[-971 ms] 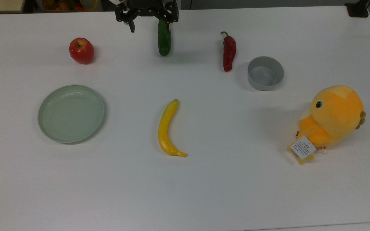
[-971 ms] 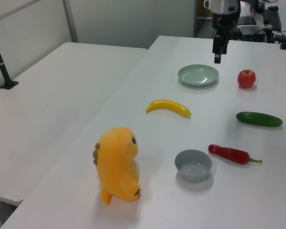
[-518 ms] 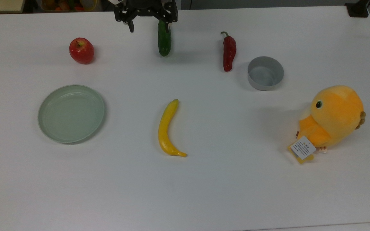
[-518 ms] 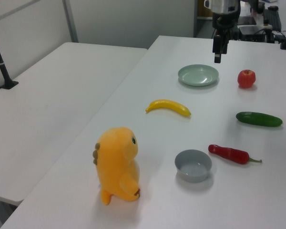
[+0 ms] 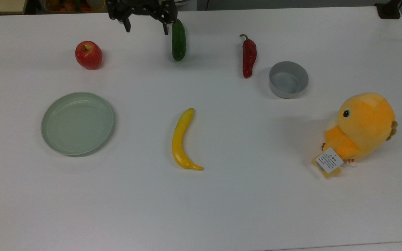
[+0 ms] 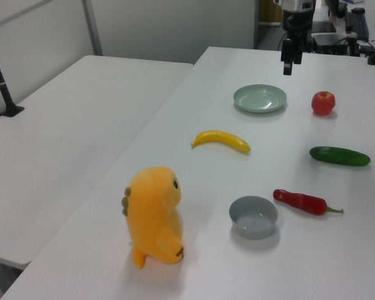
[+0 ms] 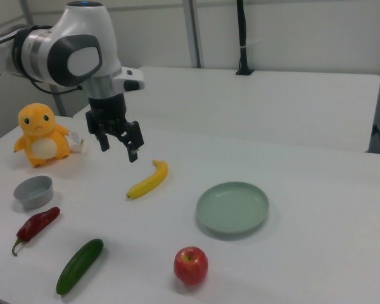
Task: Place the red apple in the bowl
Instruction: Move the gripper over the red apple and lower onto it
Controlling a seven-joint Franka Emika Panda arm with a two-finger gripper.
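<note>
The red apple (image 5: 88,55) (image 6: 323,103) (image 7: 190,265) stands on the white table near the far edge, at the top view's left. The grey bowl (image 5: 280,92) (image 6: 250,230) (image 7: 35,197) is empty and sits far off at the top view's right, beside the chili. My gripper (image 5: 147,28) (image 6: 288,62) (image 7: 118,149) hangs open in the air with nothing between its fingers. It is up and to the right of the apple in the top view, between the apple and the cucumber.
A green cucumber (image 5: 178,40) lies just right of the gripper in the top view. A dark red chili (image 5: 248,57) lies left of the bowl. A pale green plate (image 5: 77,123), a banana (image 5: 181,139) and an orange plush bird (image 5: 361,129) occupy the nearer half.
The gripper has shifted toward the top view's left, off the cucumber's end and nearer the apple, still open. The objects on the table have not moved.
</note>
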